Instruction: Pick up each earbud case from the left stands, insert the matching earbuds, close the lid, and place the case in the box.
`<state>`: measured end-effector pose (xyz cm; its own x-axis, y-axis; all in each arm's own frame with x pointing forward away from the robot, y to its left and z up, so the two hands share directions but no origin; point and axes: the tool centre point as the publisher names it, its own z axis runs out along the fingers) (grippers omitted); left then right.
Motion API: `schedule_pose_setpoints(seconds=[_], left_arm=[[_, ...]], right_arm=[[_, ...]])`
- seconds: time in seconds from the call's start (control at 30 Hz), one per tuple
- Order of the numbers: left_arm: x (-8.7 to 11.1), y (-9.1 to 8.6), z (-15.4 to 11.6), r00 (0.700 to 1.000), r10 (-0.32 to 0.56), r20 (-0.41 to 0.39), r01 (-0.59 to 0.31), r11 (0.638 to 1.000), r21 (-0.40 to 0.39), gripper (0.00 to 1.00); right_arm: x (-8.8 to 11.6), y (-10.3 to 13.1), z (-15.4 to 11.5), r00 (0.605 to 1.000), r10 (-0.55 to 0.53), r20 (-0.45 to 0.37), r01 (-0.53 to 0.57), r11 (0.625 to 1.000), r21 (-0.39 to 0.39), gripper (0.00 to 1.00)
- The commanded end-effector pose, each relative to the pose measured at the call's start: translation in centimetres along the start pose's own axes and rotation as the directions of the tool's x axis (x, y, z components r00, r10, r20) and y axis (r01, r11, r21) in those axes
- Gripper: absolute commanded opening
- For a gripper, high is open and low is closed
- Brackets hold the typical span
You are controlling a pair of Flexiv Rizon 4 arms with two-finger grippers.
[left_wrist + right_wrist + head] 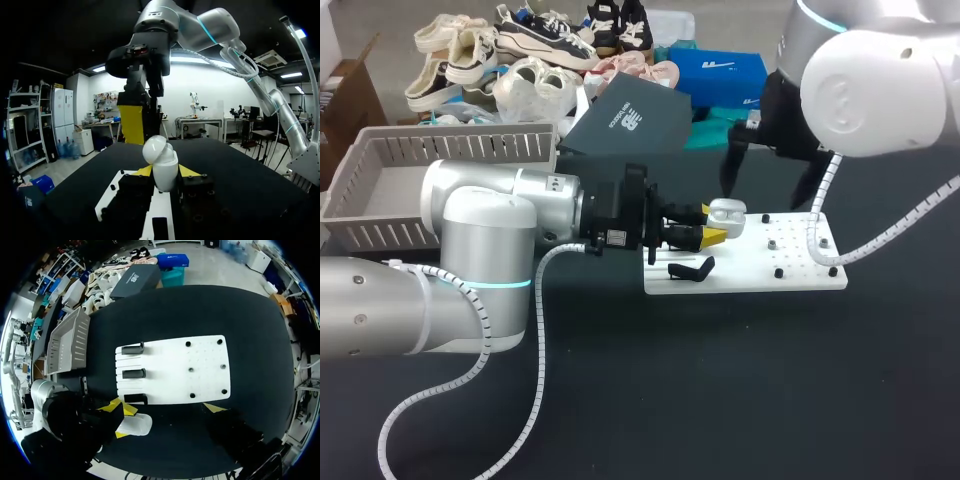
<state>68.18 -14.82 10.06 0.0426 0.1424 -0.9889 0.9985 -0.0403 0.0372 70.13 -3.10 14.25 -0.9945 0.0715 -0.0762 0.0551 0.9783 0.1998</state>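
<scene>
Black table top (pixel 720 400), white board (pixel 740 275) on it. Left gripper (pixel 714 225) is clamped on the white earbud case (pixel 730 213), with one of its yellow fingertips (pixel 186 171) on each side and a gap just the case's width. In the left wrist view the case stands upright between the tips, lid (pixel 156 148) hinged open and tilted back (inside of the case visible from the head camera). Case is at the board's stand end, by the edge. The right wrist view puts it just beside the endmost of three black stands (pixel 135 373) set in a row. It clears the board surface. Left arm (pixel 480 230) comes in from the left, forearm about level, wrist horizontal, fingers pointing across the table toward the board.

Right gripper (pixel 763 197) is spread wide, nothing between the fingers, touching nothing. It hangs over the board just beyond the case, fingers pointing down. One yellow tip (pixel 214 407) shows in its own view; the other I can't pick out. Right arm (pixel 870 90) comes in from the upper right, wrist vertical above the board.

Board's other half carries six small dark studs (pixel 772 243). Grey slatted box (pixel 450 150) stands on the table's left side, behind the left arm, well apart from the board. White spiral cable (pixel 880 245) runs from the right arm down across the board's corner.
</scene>
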Motion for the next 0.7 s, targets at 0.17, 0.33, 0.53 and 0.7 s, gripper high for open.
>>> schedule_pose_setpoints(seconds=[0.17, 0.33, 0.53, 0.7], left_arm=[[0.0, 0.2, 0.0, 1.000, 0.000, 0.000, 0.000, 1.000, 0.005, 0.00], [0.0, 0.2, 0.0, 1.000, 0.000, 0.000, 0.000, 1.000, 0.005, 0.00], [0.0, 0.2, 0.0, 1.000, 0.000, 0.000, 0.000, 1.000, 0.005, 0.00], [-1.4, -0.3, -3.5, 1.000, 0.004, -0.027, -0.005, 0.998, -0.067, 0.00]], right_arm=[[0.7, -0.1, -0.6, 1.000, -0.010, 0.021, 0.011, 1.000, -0.005, 1.00], [0.4, -0.3, -1.8, 0.998, -0.001, 0.063, 0.003, 1.000, -0.025, 1.00], [0.3, -1.2, -3.4, 0.994, -0.051, 0.100, 0.058, 0.996, -0.071, 1.00], [1.0, -1.9, -4.4, 0.992, -0.119, 0.051, 0.124, 0.985, -0.116, 1.00]])
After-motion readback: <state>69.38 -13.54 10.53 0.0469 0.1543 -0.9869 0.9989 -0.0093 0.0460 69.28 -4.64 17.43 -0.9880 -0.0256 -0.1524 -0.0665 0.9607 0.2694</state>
